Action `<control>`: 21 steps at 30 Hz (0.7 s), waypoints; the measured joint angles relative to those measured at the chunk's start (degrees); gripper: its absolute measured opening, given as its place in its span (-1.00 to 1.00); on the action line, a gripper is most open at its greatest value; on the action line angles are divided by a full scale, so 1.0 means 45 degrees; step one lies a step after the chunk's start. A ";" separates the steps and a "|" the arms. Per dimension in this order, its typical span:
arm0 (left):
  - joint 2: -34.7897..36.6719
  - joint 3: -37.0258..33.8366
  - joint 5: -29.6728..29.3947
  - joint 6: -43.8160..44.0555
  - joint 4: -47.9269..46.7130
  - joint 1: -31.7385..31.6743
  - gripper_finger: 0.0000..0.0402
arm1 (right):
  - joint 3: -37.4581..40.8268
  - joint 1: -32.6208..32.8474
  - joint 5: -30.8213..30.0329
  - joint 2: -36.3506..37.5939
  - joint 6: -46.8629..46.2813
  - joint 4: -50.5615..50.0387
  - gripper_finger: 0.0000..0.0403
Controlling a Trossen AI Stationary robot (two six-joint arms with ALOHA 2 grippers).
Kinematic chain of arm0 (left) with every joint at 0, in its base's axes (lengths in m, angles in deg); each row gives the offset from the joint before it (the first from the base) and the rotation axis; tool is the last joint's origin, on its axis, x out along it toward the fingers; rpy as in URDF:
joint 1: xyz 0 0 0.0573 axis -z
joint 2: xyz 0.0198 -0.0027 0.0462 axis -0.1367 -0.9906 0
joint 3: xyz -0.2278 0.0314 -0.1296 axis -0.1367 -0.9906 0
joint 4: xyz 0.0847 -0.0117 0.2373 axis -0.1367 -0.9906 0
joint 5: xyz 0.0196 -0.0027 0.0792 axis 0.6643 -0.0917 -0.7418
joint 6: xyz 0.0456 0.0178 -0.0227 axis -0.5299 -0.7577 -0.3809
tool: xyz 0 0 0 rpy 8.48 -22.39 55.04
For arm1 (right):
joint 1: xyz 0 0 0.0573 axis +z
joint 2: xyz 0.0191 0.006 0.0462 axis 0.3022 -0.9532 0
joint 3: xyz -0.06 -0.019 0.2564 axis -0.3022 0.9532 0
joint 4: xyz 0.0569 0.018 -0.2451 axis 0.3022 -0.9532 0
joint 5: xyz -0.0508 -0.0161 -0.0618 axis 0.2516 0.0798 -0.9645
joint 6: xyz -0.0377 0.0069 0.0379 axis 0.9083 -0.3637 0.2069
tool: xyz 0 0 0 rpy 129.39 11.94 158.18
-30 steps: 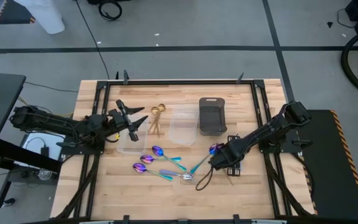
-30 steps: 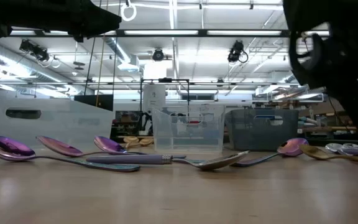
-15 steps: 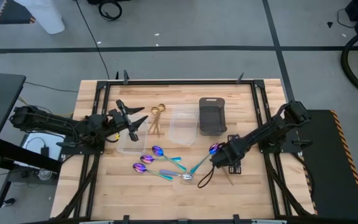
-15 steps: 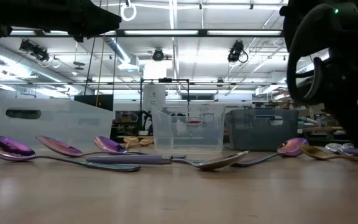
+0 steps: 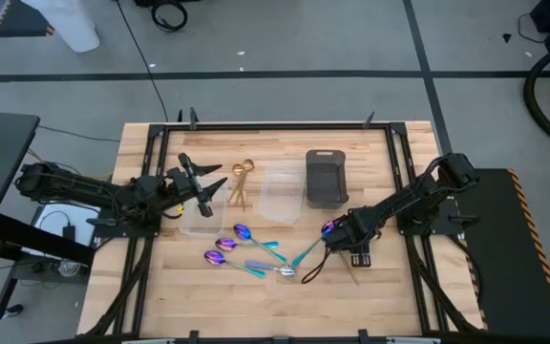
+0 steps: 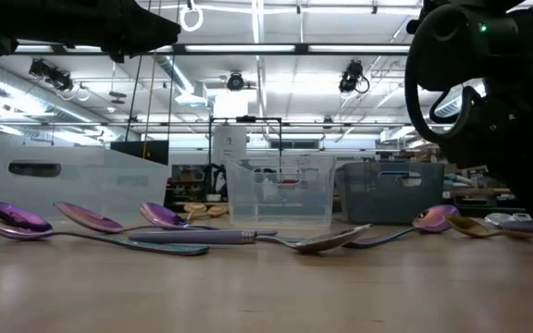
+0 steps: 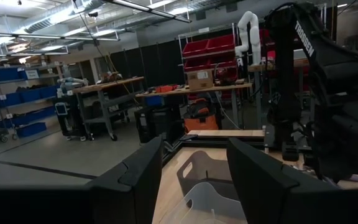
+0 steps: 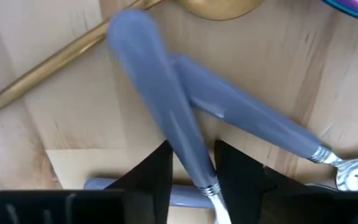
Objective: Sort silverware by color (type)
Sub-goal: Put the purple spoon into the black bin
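Right end effector [image 8: 191, 171] sits low on the table's right, fingers straddling a blue-handled utensil [image 8: 163, 134], not clamped. Left end effector [image 5: 201, 188] hovers open at far left.

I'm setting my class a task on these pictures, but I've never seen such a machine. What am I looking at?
A robot: two dark arms at a wooden table, each ending in a two-finger tool. One picture looks straight down, one level across the tabletop, one out from each wrist. On the table lie purple-blue spoons, gold utensils, a clear container and a dark tray. The left tool hangs open and empty. The right tool, open, straddles a blue-grey handle lying on the wood; nothing is held.
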 joint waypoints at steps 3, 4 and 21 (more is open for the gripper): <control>0.0000 0.0002 -0.0003 -0.0001 0.0000 0.0000 -0.07 | 0.0008 -0.0092 0.0053 0.0060 0.0047 0.0037 -0.47; 0.0000 0.0001 0.0001 -0.0002 0.0000 0.0000 -0.07 | 0.0010 -0.0112 0.0053 0.0094 0.0047 0.0054 -0.47; 0.0000 0.0004 0.0001 0.0010 -0.0039 0.0000 -0.07 | 0.0024 -0.0125 -0.0015 0.0084 -0.0055 0.0155 -0.46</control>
